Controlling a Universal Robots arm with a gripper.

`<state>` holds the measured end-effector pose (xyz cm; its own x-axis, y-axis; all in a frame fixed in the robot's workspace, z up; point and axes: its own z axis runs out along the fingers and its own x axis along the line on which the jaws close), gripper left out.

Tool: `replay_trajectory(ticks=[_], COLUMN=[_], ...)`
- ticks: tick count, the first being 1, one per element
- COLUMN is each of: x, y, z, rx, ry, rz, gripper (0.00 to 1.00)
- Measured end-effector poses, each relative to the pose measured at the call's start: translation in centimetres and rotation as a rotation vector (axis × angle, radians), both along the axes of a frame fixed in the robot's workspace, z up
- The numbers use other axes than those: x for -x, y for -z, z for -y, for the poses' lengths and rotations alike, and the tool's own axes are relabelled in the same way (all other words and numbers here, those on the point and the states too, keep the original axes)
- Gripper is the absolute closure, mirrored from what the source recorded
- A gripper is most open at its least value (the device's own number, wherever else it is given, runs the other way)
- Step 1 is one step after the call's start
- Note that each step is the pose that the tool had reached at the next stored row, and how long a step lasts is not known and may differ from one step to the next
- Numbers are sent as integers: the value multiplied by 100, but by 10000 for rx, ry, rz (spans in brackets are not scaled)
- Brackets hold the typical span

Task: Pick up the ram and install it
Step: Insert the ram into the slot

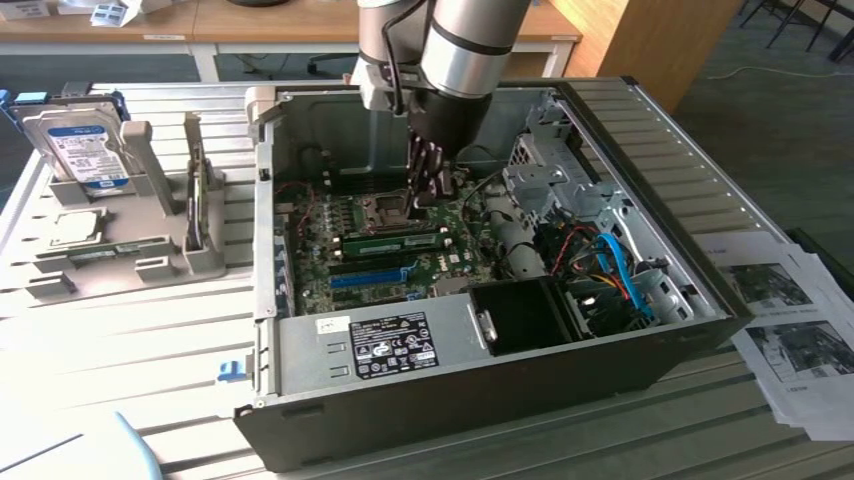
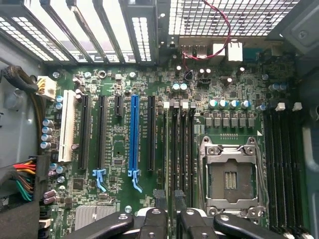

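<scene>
Tool (image 1: pixel 427 200) partly open, holding nothing, just above ram (image 1: pixel 394 241), seated in motherboard (image 2: pixel 114 154)

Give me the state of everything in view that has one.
computer case: open, interior exposed.
blue slot: empty.
processor socket: empty.
ram: standing in a motherboard slot between those two.
hard drive: upright in the grey rack outside the case.
gripper: down inside the case, over the motherboard.

Strong daylight bleaches the slatted table (image 1: pixel 134 340) at the exterior view's left; the computer case (image 1: pixel 534 392) interior sits in shade. Wrist view: rear vent slots (image 2: pixel 104 25) blow out white, motherboard (image 2: pixel 115 149) evenly lit.
</scene>
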<state>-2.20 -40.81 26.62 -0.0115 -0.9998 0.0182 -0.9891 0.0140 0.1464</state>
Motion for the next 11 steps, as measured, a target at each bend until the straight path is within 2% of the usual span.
replay_trajectory(ticks=[2,6,10,11], x=[8,57,92,93], y=[0,0,0,0], z=[0,0,0,0], rx=[-1,-2,-2,-2], ry=[-1,-2,-3,-3], rz=[32,203,330,337], gripper=[82,82,82,82])
